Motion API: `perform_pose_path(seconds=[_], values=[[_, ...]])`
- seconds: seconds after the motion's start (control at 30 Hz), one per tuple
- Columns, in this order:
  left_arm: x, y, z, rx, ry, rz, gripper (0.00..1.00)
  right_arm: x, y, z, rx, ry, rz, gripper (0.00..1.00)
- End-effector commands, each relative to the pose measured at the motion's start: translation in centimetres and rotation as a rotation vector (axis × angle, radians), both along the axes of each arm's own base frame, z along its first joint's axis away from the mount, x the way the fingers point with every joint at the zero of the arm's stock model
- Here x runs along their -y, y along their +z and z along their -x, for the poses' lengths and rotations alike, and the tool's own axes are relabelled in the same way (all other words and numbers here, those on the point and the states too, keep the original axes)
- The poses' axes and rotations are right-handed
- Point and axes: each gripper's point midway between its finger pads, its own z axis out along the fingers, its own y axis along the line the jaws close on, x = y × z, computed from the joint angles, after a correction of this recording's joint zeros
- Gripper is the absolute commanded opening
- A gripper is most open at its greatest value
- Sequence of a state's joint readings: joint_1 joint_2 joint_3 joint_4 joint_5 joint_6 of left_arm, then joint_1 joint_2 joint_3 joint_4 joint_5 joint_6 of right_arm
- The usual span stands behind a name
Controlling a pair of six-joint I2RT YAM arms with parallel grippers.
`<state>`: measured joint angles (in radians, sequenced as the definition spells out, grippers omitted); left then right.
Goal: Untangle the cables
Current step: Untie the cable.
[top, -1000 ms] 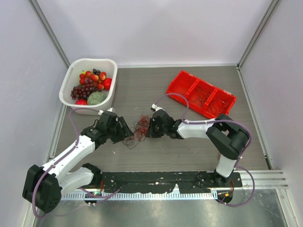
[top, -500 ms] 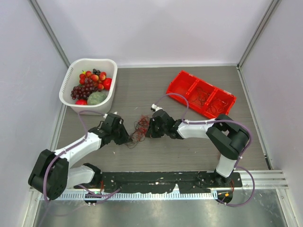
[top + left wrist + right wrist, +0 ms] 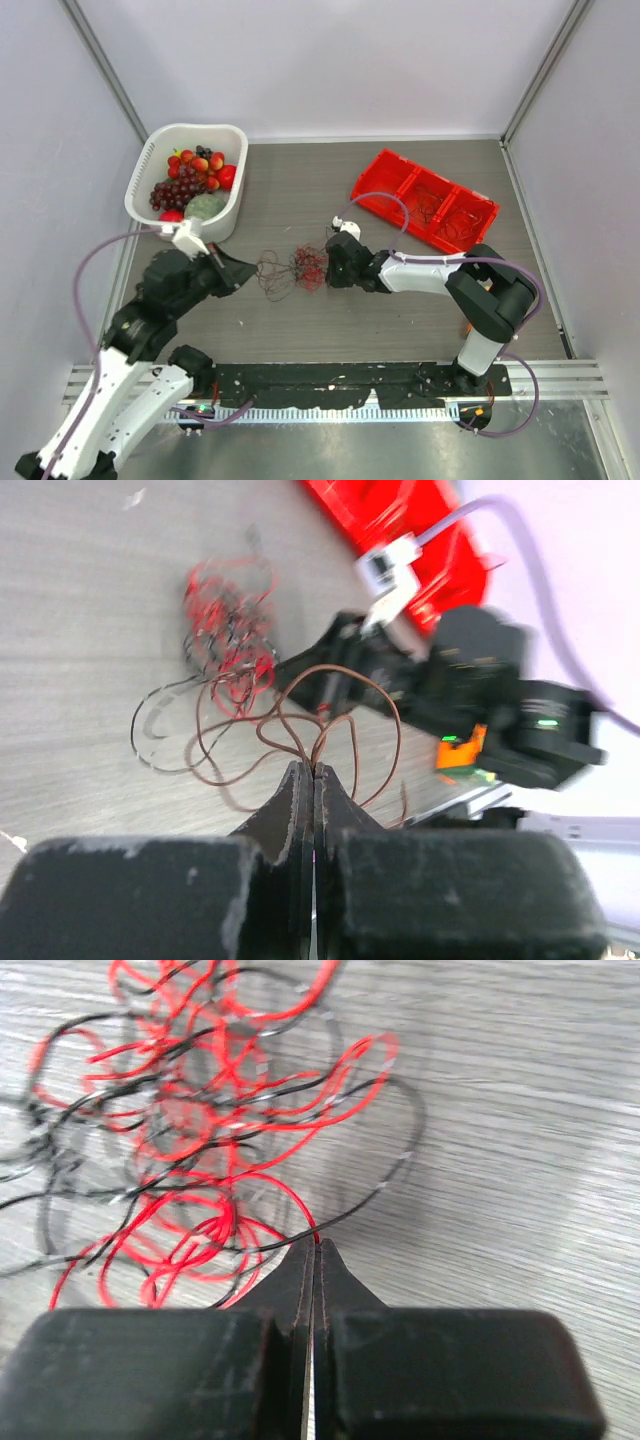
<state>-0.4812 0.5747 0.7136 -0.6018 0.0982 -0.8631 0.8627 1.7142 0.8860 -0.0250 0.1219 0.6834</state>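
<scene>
Grey wood-grain table (image 3: pixel 300 180), pale lilac walls (image 3: pixel 330 60) on three sides.

Far left: white basket (image 3: pixel 197 127) at the back corner, full of fruit (image 3: pixel 190 175) (grapes, strawberries, something green).

Left gripper (image 3: pixel 245 270) sits just in front of the basket, pointing right. Jaws are pressed together on thin brown strands. In the wrist view the brown loops fan out straight from its tips (image 3: pixel 313 775). The view is a bit blurred, so I can't count how many strands are pinched.

Centre: cables (image 3: pixel 295 268) lie on the table between the two grippers, a loose red and black knot with brown loops trailing off on the left side. The knot sits closer to the right gripper.

Right gripper (image 3: pixel 328 268) touches the knot's right edge, pointing left. Jaws are fully together, and a red strand runs into the tips (image 3: pixel 315 1250) with a black one crossing right there. The tangle (image 3: pixel 190 1140) spreads up and to the left of its fingers.

Right rear: red divided bin (image 3: pixel 383 178), set at an angle, with a few thin wires in its compartments. It is well apart from the knot.
</scene>
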Motion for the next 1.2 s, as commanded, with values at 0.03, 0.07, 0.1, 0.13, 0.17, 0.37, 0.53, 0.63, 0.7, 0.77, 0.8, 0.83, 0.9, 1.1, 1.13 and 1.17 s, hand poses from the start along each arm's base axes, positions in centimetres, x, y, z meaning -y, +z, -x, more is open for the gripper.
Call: perform_pose_path(seconds=[0.03,0.07,0.1,0.13,0.17,0.37,0.53,0.63,0.7,0.77,0.8,0.83,0.9,1.1,1.13,1.17], values=[[-2.8,7.8,2.1,0.135,0.015,-0.075,0.00,2.5,1.4,-1.7,0.089,-0.056,0.098,0.01],[-3.2,9.1,2.2,0.157,0.023,-0.084,0.00,2.7,1.3,-1.9,0.089,-0.063,0.103,0.01],[-3.6,10.6,2.5,0.182,0.030,-0.087,0.00,3.0,1.2,-2.0,0.087,-0.070,0.110,0.01],[-3.8,12.2,2.7,0.214,0.031,-0.087,0.00,3.1,1.1,-2.2,0.088,-0.071,0.116,0.01],[-4.0,13.5,2.9,0.243,0.030,-0.085,0.00,3.1,1.2,-2.3,0.090,-0.073,0.121,0.01],[-5.2,20.5,3.6,0.402,0.066,-0.051,0.00,3.6,1.2,-2.4,0.097,-0.071,0.160,0.01],[-5.5,26.3,4.7,0.550,0.076,0.033,0.00,5.1,0.5,-2.8,0.106,-0.078,0.241,0.01],[-5.8,30.0,5.4,0.648,0.076,0.071,0.00,5.7,0.0,-3.0,0.094,-0.085,0.261,0.01],[-5.6,30.9,5.2,0.666,0.075,0.074,0.00,5.4,0.6,-2.8,0.091,-0.066,0.243,0.04],[-4.6,30.7,5.1,0.646,0.024,0.085,0.00,5.2,1.5,-2.6,0.106,-0.048,0.217,0.16],[-4.1,30.1,4.6,0.622,0.013,0.085,0.00,5.2,2.0,-2.4,0.111,-0.041,0.210,0.27],[-3.6,29.0,4.1,0.585,0.004,0.084,0.00,5.3,2.8,-2.4,0.128,-0.025,0.207,0.31],[-2.8,27.0,3.2,0.523,-0.012,0.078,0.00,5.4,4.6,-2.2,0.163,0.006,0.191,0.40],[-1.6,24.3,2.4,0.451,-0.034,0.110,0.00,3.1,10.7,0.5,0.269,0.276,0.033,0.57],[-1.5,24.4,2.5,0.456,-0.038,0.117,0.00,2.2,11.4,1.4,0.289,0.338,-0.026,0.61],[-1.4,24.5,2.5,0.456,-0.040,0.121,0.00,1.1,13.4,2.7,0.329,0.431,-0.110,0.63]])
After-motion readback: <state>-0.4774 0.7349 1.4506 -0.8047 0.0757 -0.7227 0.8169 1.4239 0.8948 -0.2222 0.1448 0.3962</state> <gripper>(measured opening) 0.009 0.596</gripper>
